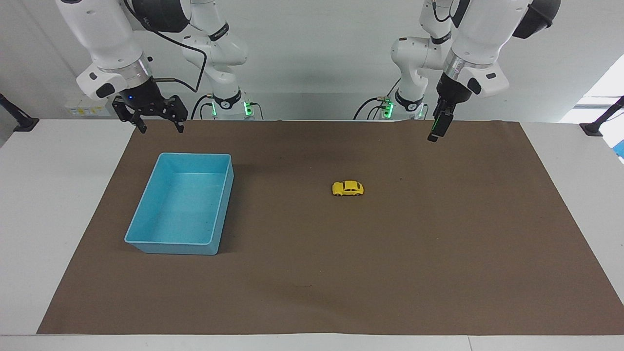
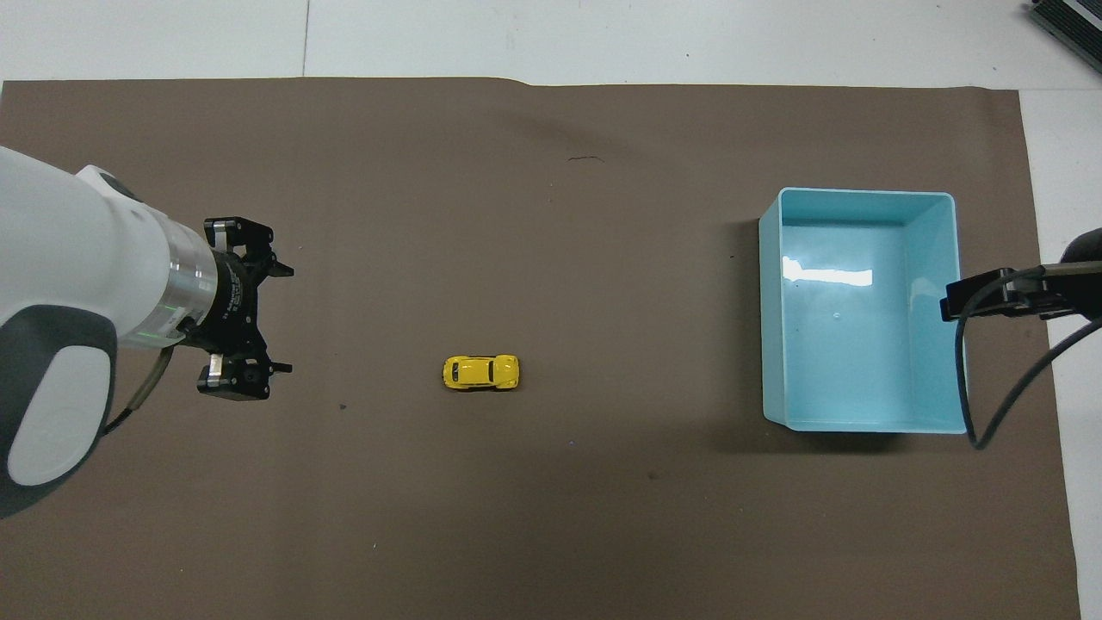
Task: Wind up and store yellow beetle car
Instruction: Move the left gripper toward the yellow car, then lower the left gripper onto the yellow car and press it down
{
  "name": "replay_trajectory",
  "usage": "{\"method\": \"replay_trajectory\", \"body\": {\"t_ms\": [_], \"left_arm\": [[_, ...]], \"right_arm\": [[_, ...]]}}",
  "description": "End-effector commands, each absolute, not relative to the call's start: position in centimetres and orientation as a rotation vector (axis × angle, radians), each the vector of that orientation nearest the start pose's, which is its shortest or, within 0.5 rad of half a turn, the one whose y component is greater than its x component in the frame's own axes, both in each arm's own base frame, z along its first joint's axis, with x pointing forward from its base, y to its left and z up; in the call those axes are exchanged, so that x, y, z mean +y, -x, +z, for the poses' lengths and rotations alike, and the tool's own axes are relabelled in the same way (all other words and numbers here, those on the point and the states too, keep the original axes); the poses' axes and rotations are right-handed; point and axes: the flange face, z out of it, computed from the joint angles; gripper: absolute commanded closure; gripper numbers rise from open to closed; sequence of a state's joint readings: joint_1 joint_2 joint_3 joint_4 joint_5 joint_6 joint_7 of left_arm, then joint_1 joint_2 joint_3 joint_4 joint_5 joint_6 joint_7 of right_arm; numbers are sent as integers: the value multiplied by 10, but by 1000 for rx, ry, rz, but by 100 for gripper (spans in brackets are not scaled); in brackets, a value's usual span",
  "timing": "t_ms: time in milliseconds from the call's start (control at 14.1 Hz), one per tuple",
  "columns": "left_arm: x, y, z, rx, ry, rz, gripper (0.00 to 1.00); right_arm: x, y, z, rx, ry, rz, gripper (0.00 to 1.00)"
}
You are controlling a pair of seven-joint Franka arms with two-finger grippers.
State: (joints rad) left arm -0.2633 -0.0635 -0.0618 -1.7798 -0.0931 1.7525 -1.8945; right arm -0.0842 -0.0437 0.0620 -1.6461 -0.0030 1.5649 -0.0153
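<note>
The yellow beetle car (image 1: 348,188) stands on its wheels near the middle of the brown mat (image 1: 438,253), also seen from above as the car (image 2: 481,372). My left gripper (image 1: 435,131) hangs open in the air over the mat, off to the car's side toward the left arm's end. From above, the left gripper (image 2: 286,320) points at the car with its fingers wide apart and nothing between them. My right gripper (image 1: 162,129) waits open and empty above the mat's edge, by the blue bin's outer long side.
An empty light blue bin (image 1: 195,155) sits on the mat toward the right arm's end; its rim (image 2: 861,191) shows from above. A black cable (image 2: 1007,405) from the right arm hangs over the bin's outer side. White tabletop (image 1: 58,204) surrounds the mat.
</note>
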Motion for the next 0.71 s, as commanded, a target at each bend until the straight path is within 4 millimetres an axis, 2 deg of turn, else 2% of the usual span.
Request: {"method": "replay_trajectory", "body": {"t_ms": [0,71,284,497,568,639], "left_arm": [[-209,-505,545,2247,-2072,-121,0],[-214,-505,537,2272,-2042,-121,0],[-260,-507,497,2344,-1962,-129,0],[-316,-506,434,2424,-1919,-126,0],[-321,-507,419,2449,-1875,-124,0],[-328,-499,408,2477,-1864,-128,0]], "right_arm": [[-14,-535,613,-26,3143,78,0],[-14,-535,613,-26,3145,78,0],[-15,-535,613,-22,3145,80,0],[-15,-535,613,-21,3145,78,0],[-15,-535,613,-21,3145,78,0],[-15,-535,613,-19,3145,78,0]]}}
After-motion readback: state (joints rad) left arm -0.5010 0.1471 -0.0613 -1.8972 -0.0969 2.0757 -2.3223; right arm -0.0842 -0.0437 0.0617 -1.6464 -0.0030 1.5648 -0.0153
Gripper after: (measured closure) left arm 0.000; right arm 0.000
